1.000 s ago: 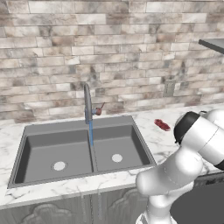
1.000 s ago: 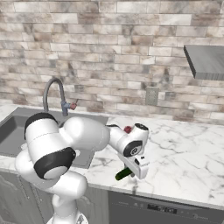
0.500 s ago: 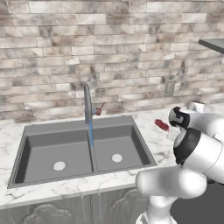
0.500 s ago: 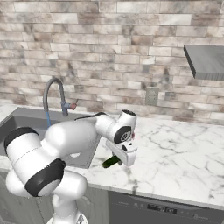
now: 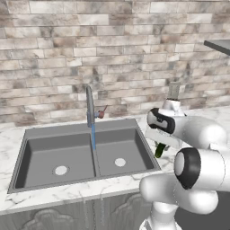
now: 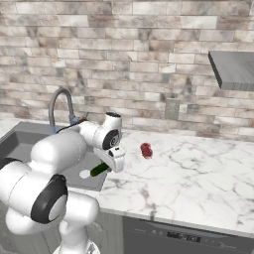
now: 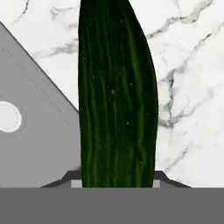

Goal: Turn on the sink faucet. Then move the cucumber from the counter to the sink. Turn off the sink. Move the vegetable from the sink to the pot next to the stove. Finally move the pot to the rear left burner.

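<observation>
My gripper (image 6: 106,166) is shut on the dark green cucumber (image 6: 99,170), which hangs tilted just over the right rim of the dark grey sink (image 6: 19,145). From the left side the cucumber (image 5: 159,150) pokes out below the gripper (image 5: 158,143), next to the sink's (image 5: 45,155) right basin. Up close the cucumber (image 7: 116,100) runs up the middle between the jaws, with the sink (image 7: 33,135) corner and its pale drain (image 7: 8,116) to the left and white marble counter (image 7: 188,87) to the right. A blue water stream (image 5: 93,135) falls from the sink faucet (image 5: 90,106).
A small red object (image 6: 146,150) lies on the counter (image 6: 198,173) right of the gripper. A wall outlet (image 6: 172,109) sits on the brick backsplash, and a grey shelf (image 6: 233,69) juts out at the upper right. A dark appliance front (image 6: 178,238) sits under the counter.
The arm has swung left with the cucumber held, from over the open counter to the sink's right rim. The water keeps running.
</observation>
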Robot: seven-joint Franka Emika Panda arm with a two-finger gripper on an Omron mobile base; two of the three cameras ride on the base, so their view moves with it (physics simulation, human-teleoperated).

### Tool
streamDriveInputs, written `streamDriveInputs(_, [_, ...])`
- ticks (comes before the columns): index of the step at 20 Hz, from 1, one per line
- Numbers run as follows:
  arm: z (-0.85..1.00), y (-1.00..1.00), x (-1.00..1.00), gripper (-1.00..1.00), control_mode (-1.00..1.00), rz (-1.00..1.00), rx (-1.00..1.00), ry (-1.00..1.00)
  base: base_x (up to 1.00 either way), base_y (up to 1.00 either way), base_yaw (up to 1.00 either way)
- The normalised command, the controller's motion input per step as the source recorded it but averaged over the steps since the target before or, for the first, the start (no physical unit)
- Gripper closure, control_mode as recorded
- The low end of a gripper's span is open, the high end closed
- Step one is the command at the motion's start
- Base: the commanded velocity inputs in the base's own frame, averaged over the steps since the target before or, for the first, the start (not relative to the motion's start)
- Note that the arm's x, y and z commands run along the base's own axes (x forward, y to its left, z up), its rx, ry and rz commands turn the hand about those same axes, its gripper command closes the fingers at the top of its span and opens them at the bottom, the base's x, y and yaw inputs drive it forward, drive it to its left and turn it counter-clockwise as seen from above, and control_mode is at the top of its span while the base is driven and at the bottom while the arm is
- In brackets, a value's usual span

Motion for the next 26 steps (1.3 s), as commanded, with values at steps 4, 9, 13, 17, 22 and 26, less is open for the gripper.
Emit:
streamDriveInputs(4, [0.01,0.82,0.64,1.0,-1.0,0.05,0.0,0.01,0.0,0.0,0.0])
streamDriveInputs(9, [-0.01,0.62,0.66,1.0,-1.0,0.07,0.0,0.02,0.0,0.0,0.0])
streamDriveInputs(13, [-0.16,0.43,0.52,1.0,-1.0,0.03,-0.01,0.02,0.0,0.0,0.0])
streamDriveInputs(17, [-0.27,0.33,0.4,1.0,-1.0,0.01,-0.03,0.0,0.0,0.0,0.0])
streamDriveInputs(22, [-0.37,0.18,0.28,1.0,-1.0,0.01,-0.06,0.0,0.0,0.0,0.0])
streamDriveInputs(26, [-0.46,0.11,0.29,1.0,-1.0,0.01,-0.02,0.0,0.0,0.0,0.0])
